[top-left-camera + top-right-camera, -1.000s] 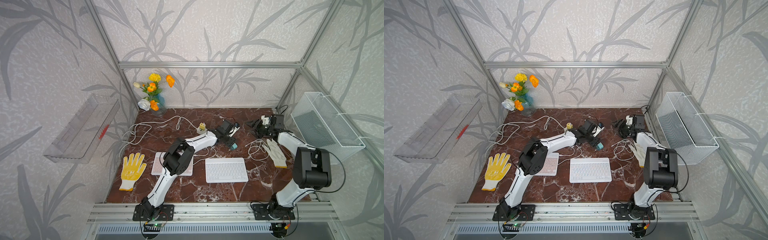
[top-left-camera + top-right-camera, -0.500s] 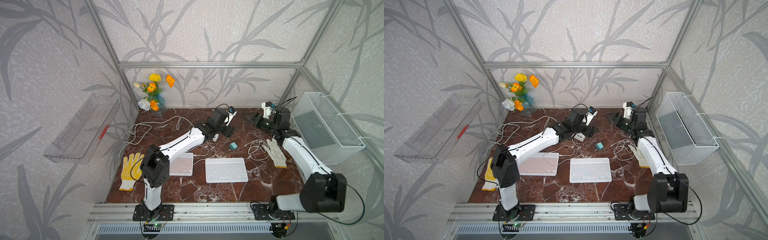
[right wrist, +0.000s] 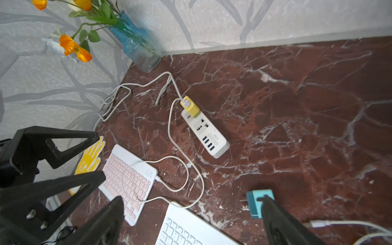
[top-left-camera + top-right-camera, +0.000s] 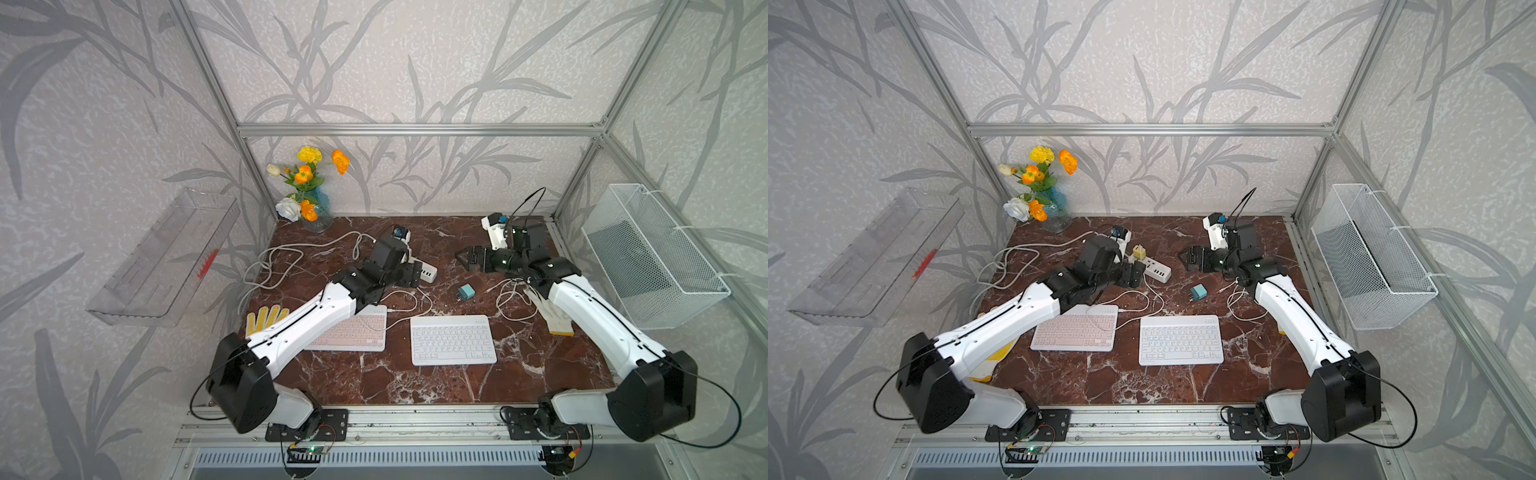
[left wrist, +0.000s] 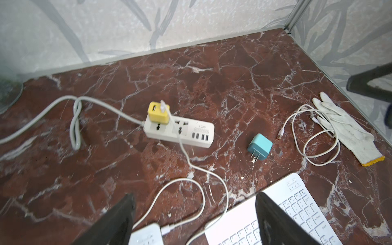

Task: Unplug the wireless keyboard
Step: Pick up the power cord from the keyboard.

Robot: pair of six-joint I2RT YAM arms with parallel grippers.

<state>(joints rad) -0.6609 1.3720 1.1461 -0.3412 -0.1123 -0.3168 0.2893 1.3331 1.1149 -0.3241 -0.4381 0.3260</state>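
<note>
The left gripper, close to the power strip, and the right gripper, to the strip's right, both stand jaws apart, holding nothing. The pink keyboard lies on the robot's side of the strip, its white cable plugged in. Tugging the slack loop rather than the connector could drag keyboard or strip.
</note>
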